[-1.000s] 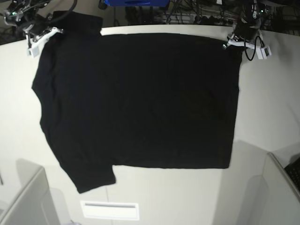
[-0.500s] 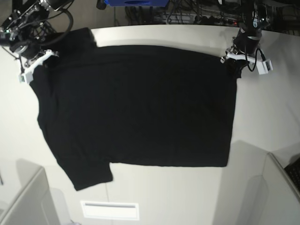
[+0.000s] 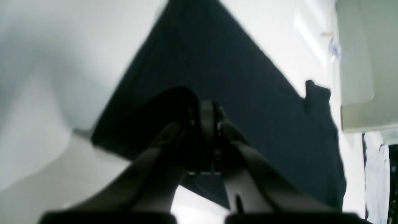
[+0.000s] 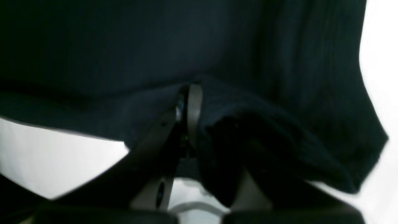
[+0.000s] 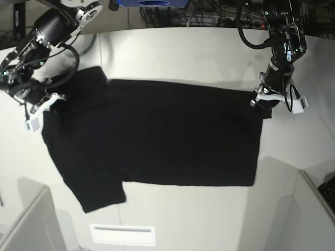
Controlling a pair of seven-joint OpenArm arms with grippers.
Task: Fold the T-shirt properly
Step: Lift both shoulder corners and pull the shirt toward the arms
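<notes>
Black arms with looping black cables; white-fingered left end effector (image 5: pixel 263 99) and right end effector (image 5: pixel 46 103)

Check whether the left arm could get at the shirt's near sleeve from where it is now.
Probably not: the left claw is shut on the far corner of the shirt, and the near sleeve lies at the opposite corner. It would have to let go first.

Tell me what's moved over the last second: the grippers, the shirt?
Both grippers, shut on the shirt's far edge, pulled it toward the camera: the left gripper holds the far hem corner, the right gripper the far sleeve and shoulder. The far edge came away from the table's back rim, baring more tabletop. The near hem and near sleeve stayed put; no new grasp or release.
</notes>
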